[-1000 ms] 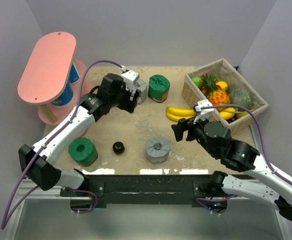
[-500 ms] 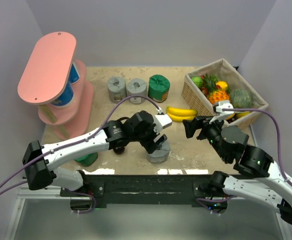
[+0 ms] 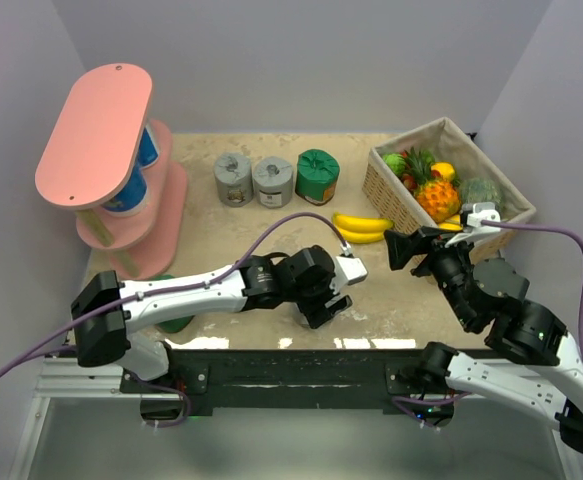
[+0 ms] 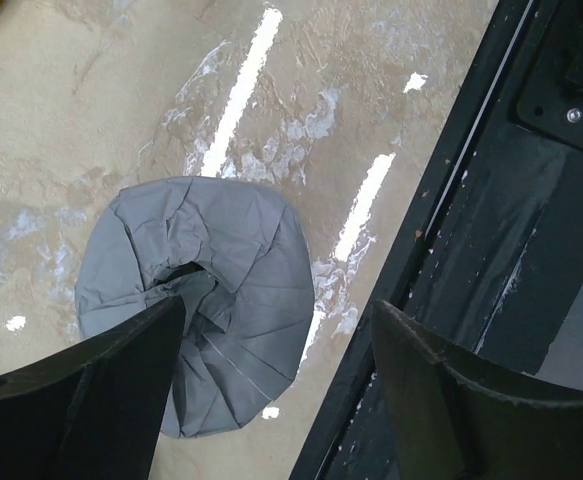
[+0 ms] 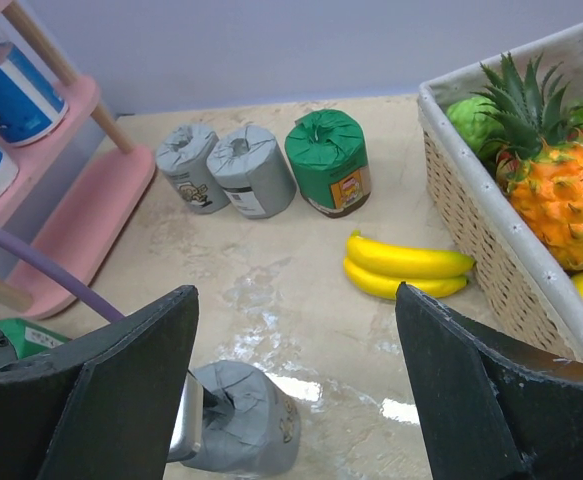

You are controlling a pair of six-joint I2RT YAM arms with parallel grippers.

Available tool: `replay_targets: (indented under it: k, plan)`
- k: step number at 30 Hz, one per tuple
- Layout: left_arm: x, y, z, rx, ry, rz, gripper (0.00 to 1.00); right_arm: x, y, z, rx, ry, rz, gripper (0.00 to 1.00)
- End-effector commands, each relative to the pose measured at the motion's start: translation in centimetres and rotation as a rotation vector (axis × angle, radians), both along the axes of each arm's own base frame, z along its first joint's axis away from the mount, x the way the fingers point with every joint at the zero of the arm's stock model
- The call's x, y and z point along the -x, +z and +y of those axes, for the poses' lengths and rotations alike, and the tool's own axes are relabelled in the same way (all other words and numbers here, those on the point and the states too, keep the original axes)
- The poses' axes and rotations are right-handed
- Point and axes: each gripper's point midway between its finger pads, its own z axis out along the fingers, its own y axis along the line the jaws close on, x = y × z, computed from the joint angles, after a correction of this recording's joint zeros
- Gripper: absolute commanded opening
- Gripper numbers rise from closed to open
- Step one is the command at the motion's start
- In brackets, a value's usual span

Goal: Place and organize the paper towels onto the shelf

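While left jaws gape wide over the near grey roll, gripping nothing; right jaws equally wide, empty

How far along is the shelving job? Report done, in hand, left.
Done: two white-and-blue rolls sit on the shelf. In hand: the left gripper is open over the near grey roll, not gripping. Left: that roll, two grey rolls and a green roll at the back, another green roll front left. The right gripper is open, empty.
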Motion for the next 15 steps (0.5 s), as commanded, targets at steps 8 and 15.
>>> replay_targets:
  k: [8,15]
  plan:
    - [-0.5,-3.4,-0.1,-0.086,0.018,0.007,0.69,-0.3,0.7,-0.4,-0.013,-0.031,-0.013,0.84]
    - [-1.2,-3.6,0.3,-0.095,0.056,-0.021,0.43,-0.4,0.5,-0.2,-0.007,-0.029,-0.012,0.84]
